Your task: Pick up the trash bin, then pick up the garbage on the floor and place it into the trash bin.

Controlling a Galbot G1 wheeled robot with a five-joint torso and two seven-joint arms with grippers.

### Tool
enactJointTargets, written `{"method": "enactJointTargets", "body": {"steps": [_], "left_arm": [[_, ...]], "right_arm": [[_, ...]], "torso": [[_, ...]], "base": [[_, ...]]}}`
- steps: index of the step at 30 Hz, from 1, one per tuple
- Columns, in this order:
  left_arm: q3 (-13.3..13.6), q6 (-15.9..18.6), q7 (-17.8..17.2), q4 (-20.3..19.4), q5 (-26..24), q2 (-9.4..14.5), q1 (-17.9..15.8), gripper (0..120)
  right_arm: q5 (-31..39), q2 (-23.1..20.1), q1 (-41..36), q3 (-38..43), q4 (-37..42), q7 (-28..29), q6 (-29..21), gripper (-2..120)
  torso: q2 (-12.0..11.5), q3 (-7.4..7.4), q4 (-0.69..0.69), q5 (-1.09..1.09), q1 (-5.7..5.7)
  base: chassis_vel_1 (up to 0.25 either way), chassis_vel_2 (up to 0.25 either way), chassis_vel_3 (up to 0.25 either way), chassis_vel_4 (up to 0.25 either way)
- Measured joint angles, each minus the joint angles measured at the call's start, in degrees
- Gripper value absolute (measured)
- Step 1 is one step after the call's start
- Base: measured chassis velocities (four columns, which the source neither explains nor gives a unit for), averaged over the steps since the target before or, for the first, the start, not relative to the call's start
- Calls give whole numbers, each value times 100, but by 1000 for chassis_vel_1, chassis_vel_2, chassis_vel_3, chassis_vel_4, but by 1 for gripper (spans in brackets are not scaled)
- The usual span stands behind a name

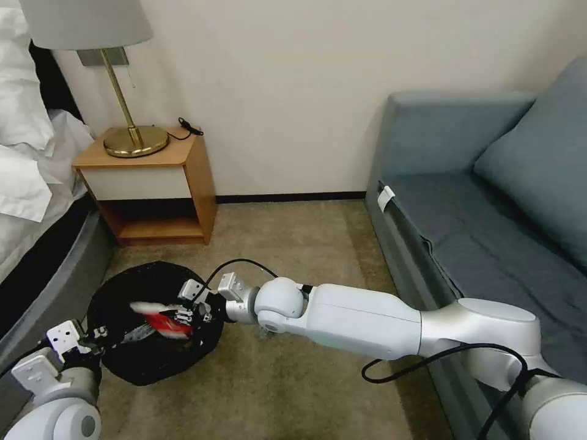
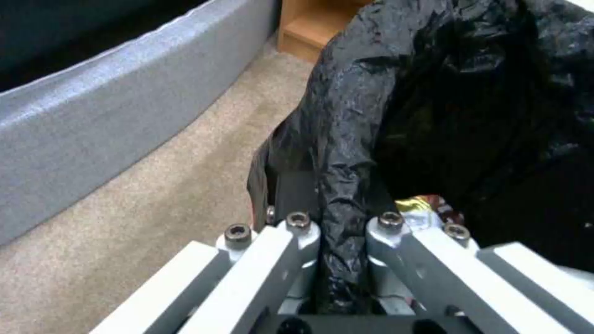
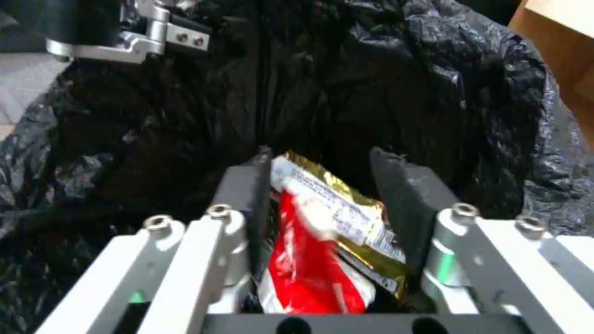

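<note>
The trash bin (image 1: pixel 153 324) sits on carpet (image 1: pixel 293 256) between bed (image 1: pixel 36 244) and sofa (image 1: pixel 489 214).

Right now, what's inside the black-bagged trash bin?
Over the black-lined trash bin, the right gripper has its jaws apart around a red, white and gold wrapper. The left gripper clamps the rim. Crinkled plastic hides the bottom.

The round trash bin lined with crinkly black plastic (image 1: pixel 143 360) sits on beige carpet between the grey bed base (image 1: pixel 43 287) and the blue-grey sofa (image 1: pixel 440 208), with the wooden nightstand (image 1: pixel 153 189) just behind. Its mouth is crowded: the right gripper (image 1: pixel 183 318) reaches in, the left gripper (image 1: pixel 101 335) pinches the rim. Carpet toward the sofa lies open
</note>
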Motion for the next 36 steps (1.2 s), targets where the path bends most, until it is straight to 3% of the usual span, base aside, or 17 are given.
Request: {"method": "enactJointTargets", "body": {"steps": [3, 15, 27, 30, 36], "left_arm": [[1, -5, 6, 3, 3, -7, 1, 4], [-25, -14, 13, 3, -1, -1, -3, 4], [-65, -14, 11, 28, -60, 44, -30, 4], [-154, -14, 5, 9, -116, 90, -8, 3], [-243, -14, 7, -117, -125, 124, 57, 3]], "right_arm": [[3, -10, -32, 112, 85, 102, 0, 61], [48, -341, -15, 875, 623, 247, -34, 98], [-273, -1036, -88, 1494, 626, 169, 98, 100], [-1010, -1239, -27, 1307, 41, -229, 526, 100], [-1781, -1105, 114, 866, -847, -944, 1191, 100]], "torso": [[0, 0, 0, 0, 0], [0, 0, 0, 0, 0], [0, 0, 0, 1, 0], [0, 0, -2, 1, 0], [0, 0, 0, 2, 0]], "base": [[0, 0, 0, 0], [0, 0, 0, 0], [0, 0, 0, 0], [0, 0, 0, 0], [0, 0, 0, 0]]}}
